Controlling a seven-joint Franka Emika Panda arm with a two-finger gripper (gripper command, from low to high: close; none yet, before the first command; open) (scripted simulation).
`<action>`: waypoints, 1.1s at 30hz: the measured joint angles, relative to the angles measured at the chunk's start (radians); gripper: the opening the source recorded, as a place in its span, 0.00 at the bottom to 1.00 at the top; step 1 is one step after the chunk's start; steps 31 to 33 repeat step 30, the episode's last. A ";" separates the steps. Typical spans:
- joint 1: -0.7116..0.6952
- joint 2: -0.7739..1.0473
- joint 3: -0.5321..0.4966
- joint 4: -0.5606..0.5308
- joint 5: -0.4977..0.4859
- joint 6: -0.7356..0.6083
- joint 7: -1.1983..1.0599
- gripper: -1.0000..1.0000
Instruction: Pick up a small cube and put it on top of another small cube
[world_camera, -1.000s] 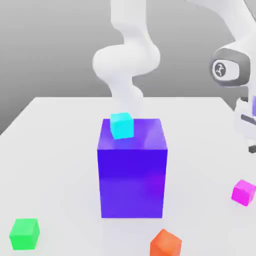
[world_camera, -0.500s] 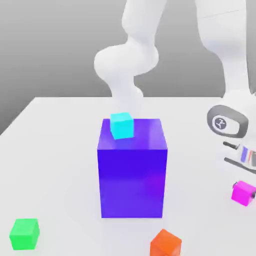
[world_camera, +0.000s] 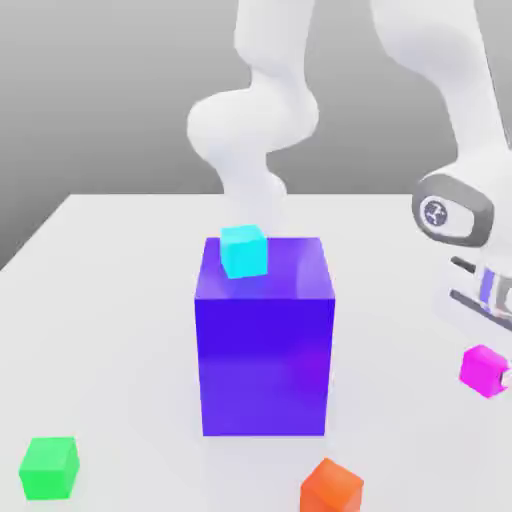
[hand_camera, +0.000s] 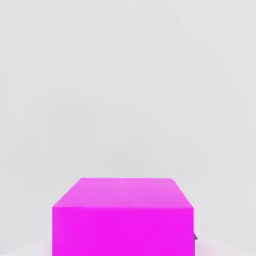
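The small magenta-pink cube (world_camera: 480, 368) hangs just above the white table at the exterior view's right edge. My gripper (world_camera: 493, 374) is shut on it, reaching down from the white hand (world_camera: 455, 215). One dark fingertip (world_camera: 503, 379) shows against the cube's side. In the hand view the magenta cube (hand_camera: 122, 217) sits close and large, with white table behind it. A small cyan cube (world_camera: 244, 250) rests on the top of the big blue-violet block (world_camera: 264, 350), a little left of that top's middle.
The big block stands mid-table, well to the left of my gripper in the exterior view. A green cube (world_camera: 49, 468) lies at the front left and an orange cube (world_camera: 331, 487) at the front centre. The arm's white links (world_camera: 255, 120) rise behind the block.
The hand came down over the magenta cube, closed on it, and has now risen a little with the cube off the table. The other cubes have not moved.
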 joint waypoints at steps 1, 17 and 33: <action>-0.021 0.002 -0.019 0.008 0.009 -0.005 0.004 0.00; -0.418 0.016 -0.326 0.119 0.145 -0.118 -0.068 0.00; -0.726 0.133 -0.365 0.165 0.324 -0.081 -0.394 1.00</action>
